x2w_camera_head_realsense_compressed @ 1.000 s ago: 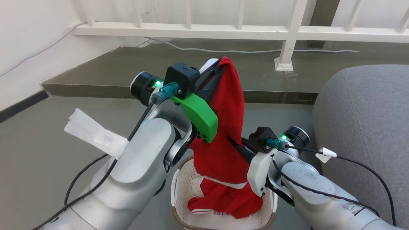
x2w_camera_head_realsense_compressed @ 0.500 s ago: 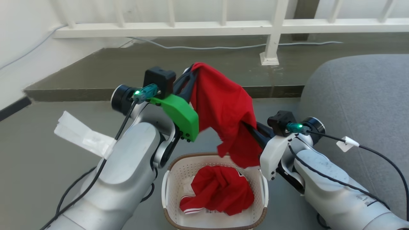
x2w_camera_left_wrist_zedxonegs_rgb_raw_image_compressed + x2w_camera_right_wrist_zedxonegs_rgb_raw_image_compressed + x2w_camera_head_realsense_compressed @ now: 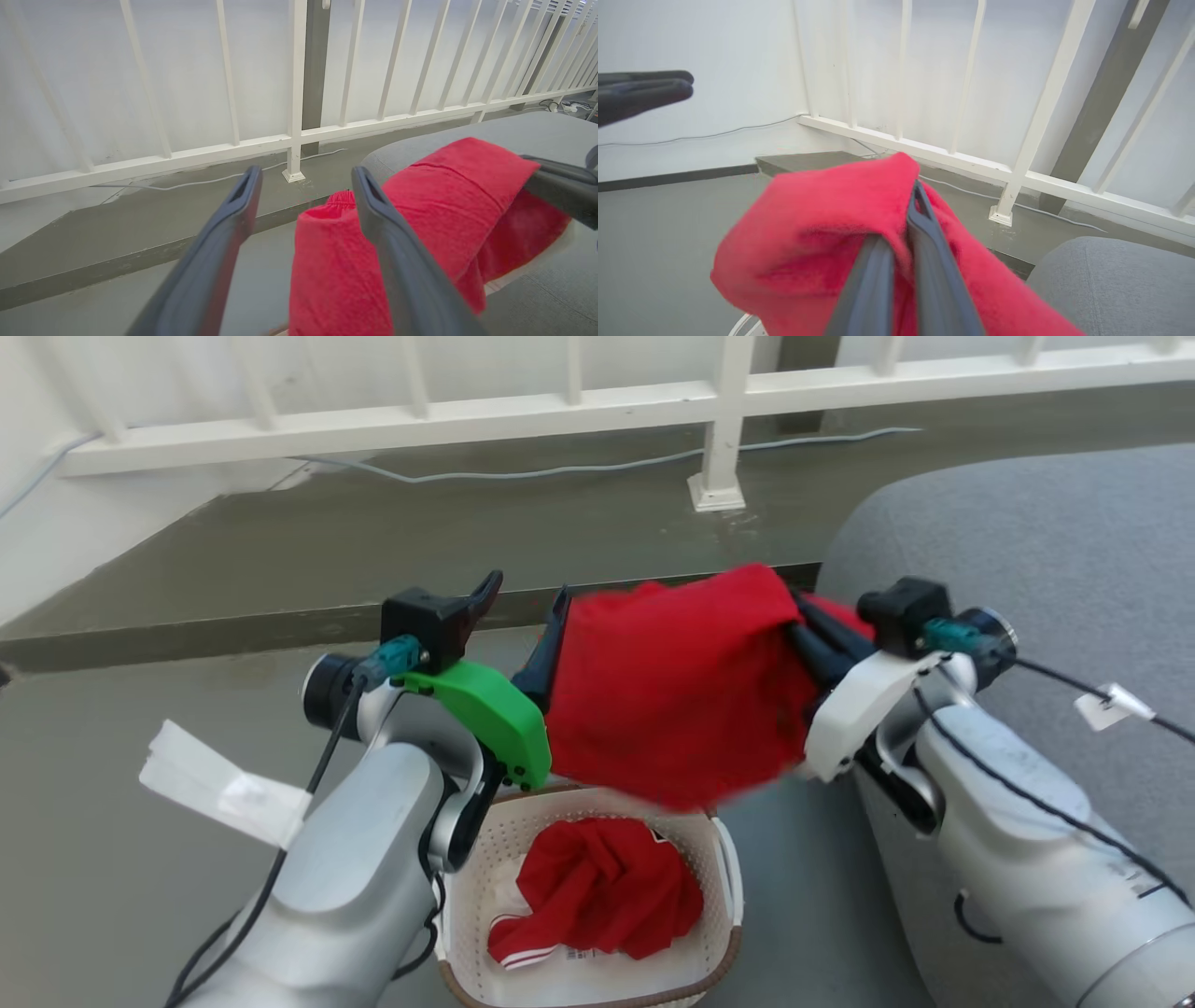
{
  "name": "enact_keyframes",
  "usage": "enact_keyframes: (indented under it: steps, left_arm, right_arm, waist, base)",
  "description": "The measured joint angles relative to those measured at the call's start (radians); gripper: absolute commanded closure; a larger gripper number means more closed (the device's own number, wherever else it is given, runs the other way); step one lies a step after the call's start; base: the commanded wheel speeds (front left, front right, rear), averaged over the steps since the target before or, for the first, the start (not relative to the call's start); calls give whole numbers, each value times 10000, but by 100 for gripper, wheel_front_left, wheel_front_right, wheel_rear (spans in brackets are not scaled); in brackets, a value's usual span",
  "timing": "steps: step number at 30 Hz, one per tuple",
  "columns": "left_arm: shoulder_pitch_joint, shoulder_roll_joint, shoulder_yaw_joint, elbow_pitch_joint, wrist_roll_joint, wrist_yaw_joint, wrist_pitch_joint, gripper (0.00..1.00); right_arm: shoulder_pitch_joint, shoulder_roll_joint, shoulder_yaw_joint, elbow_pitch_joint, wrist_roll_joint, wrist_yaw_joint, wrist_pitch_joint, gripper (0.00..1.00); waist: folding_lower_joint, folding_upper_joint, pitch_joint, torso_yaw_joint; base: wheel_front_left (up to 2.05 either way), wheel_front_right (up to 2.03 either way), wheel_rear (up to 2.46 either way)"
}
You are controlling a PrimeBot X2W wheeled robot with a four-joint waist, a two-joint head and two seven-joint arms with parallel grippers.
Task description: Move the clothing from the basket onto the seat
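1. Basket (image 3: 731,887): on the floor (image 3: 75,896) between the 2 forearms, nearest the robot. 1 crumpled red garment (image 3: 607,891) with white striped trim lies inside.
2. Left gripper (image 3: 525,593): above the basket, fingers spread wide, gripping nothing, 1 finger right beside the hanging cloth.
3. Right gripper (image 3: 805,627): fingers pinched together on the second red garment (image 3: 681,709), which hangs bunched in the air over the basket, between the 2 grippers.
4. Seat (image 3: 1027,541): grey, at the right, behind the right gripper.
5. Railing (image 3: 467,415): white, farthest back, a cable (image 3: 560,471) along its foot.
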Motion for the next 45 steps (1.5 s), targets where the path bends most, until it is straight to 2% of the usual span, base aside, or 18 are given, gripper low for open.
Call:
enact_keyframes:
  steps: [13, 23, 30, 45]
  left_arm:
    - [716, -25, -341, -84, -150, -424, -374, 0]
    - [975, -134, -581, -376, -203, -545, -545, 0]
    - [1125, -151, -819, -552, -94, -556, -593, 0]
    - [1214, -150, -1300, -924, 157, -554, -619, 0]
  right_arm:
    - [72, -1258, -1281, -876, 4, -616, -2, 100]
    - [603, -1983, -2011, -1567, 73, -978, -8, 100]
    - [997, -2357, -2405, -2077, 75, -1216, -13, 100]
    - [1507, -2746, -2890, -3080, 161, -1394, -15, 100]
  waist:
    - [0, 0, 26, -919]
    - [0, 0, 51, -1727]
    - [0, 0, 102, -2500]
    - [0, 0, 537, -4214]
  base:
    - [0, 0, 0]
    - [0, 0, 0]
    - [0, 0, 0]
    - [0, 0, 0]
